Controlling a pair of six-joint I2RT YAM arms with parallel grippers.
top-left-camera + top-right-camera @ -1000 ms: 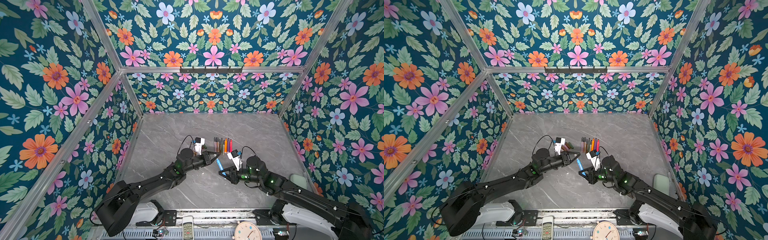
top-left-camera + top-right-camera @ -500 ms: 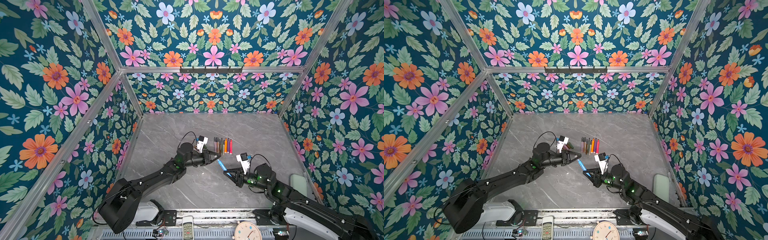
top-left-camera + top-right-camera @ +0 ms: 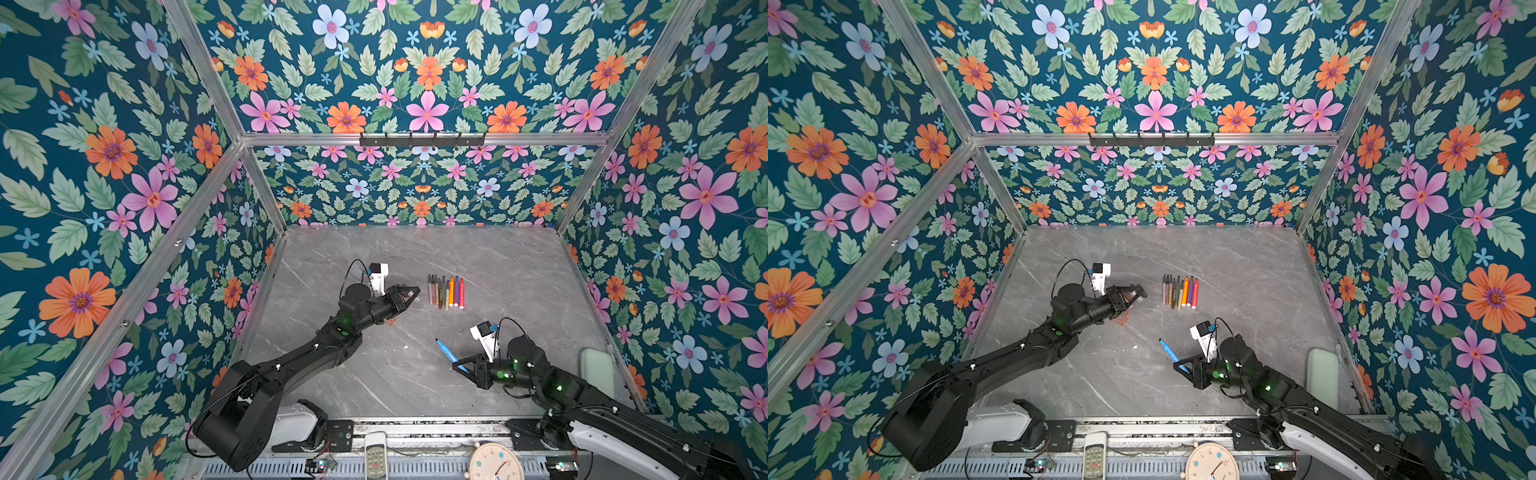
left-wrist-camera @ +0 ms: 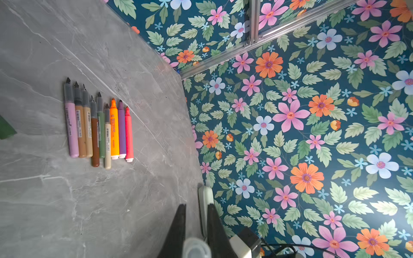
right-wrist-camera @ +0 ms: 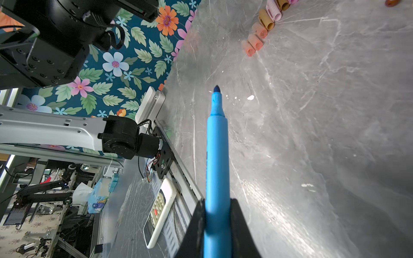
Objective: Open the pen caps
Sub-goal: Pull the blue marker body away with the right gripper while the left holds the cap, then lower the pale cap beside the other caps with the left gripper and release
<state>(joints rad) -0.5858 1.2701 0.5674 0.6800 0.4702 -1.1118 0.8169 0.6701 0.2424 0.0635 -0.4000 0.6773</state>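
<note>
Over the table (image 3: 374,374), right gripper (image 3: 459,366) jaws pinch the bare-tipped pen (image 3: 445,352); left gripper (image 3: 411,293) jaws pinch a cap (image 4: 195,246), well apart, confirming separation.

My grey marble-patterned surface (image 3: 415,257) is boxed in on three sides by walls (image 3: 104,166) of dark teal wallpaper with pink, orange and pale blue flowers. Aluminium rails (image 3: 291,139) frame them above the surface, and the rail behind it carries a black hook rack (image 3: 422,141). At the surface's near edge lie a white remote (image 3: 376,457) and a round clock (image 3: 494,463).
</note>
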